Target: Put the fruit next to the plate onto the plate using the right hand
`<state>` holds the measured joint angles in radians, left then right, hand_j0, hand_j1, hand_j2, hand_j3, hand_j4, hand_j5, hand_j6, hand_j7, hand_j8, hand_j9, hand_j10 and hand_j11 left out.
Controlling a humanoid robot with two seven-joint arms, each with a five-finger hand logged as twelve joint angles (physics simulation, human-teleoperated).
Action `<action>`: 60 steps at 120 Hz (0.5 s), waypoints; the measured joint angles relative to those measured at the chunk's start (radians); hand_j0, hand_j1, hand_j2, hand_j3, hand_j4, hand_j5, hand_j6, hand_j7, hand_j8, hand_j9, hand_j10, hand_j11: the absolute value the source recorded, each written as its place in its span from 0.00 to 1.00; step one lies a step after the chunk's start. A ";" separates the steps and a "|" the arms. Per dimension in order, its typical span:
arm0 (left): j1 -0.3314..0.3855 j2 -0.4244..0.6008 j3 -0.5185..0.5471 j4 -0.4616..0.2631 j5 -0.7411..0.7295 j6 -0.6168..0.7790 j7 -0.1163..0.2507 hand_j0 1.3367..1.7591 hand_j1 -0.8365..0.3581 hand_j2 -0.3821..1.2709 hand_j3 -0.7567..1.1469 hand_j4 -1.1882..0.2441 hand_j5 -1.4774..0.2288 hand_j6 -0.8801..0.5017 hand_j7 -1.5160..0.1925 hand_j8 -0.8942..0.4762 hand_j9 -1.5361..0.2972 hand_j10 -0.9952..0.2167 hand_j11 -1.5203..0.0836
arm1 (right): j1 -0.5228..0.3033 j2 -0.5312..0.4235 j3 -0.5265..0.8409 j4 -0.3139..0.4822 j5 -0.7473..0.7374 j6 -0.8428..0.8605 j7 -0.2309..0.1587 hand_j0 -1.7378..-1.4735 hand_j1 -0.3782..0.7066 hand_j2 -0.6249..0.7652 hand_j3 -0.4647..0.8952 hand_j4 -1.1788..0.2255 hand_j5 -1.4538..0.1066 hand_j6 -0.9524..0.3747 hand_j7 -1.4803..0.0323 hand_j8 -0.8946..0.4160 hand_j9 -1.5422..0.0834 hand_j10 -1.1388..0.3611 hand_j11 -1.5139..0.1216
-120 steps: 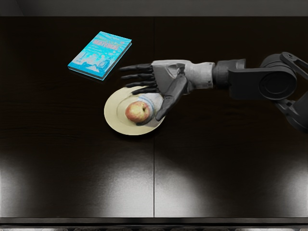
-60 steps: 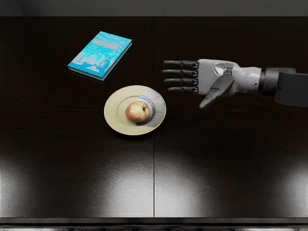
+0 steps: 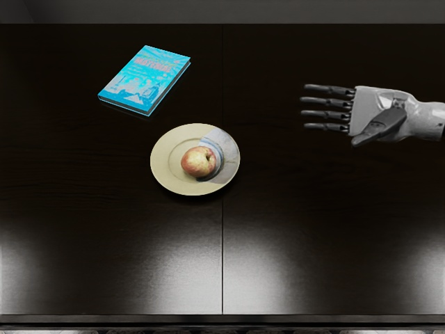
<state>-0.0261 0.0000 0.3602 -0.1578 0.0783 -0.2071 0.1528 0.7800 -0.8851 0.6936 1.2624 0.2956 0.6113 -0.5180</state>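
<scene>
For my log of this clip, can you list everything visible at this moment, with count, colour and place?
apple: one, red and yellow, resting on the plate, near its middle
plate: one, pale yellow, at the table's centre, just left of the seam
book: one, turquoise cover, lying flat on the far left part of the table, apart from the plate
table: one, dark brown, glossy, fills the view
right hand: one, grey with black fingers, at the right edge above the table, fingers spread and holding nothing, well clear of the plate

right hand (image 3: 372, 117) wrist cropped, book (image 3: 144, 78) title unreadable
</scene>
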 joint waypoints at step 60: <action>-0.002 0.000 -0.003 -0.005 0.000 0.000 0.000 0.76 0.76 0.26 0.40 0.67 0.69 0.47 0.71 0.48 0.67 0.63 0.76 | -0.017 -0.063 0.000 0.001 0.034 0.000 -0.002 0.30 0.07 0.44 0.34 0.82 0.90 0.69 0.95 0.66 0.92 0.74 0.90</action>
<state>-0.0276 0.0000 0.3576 -0.1628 0.0784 -0.2071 0.1533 0.7630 -0.9477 0.6933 1.2638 0.3301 0.6114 -0.5196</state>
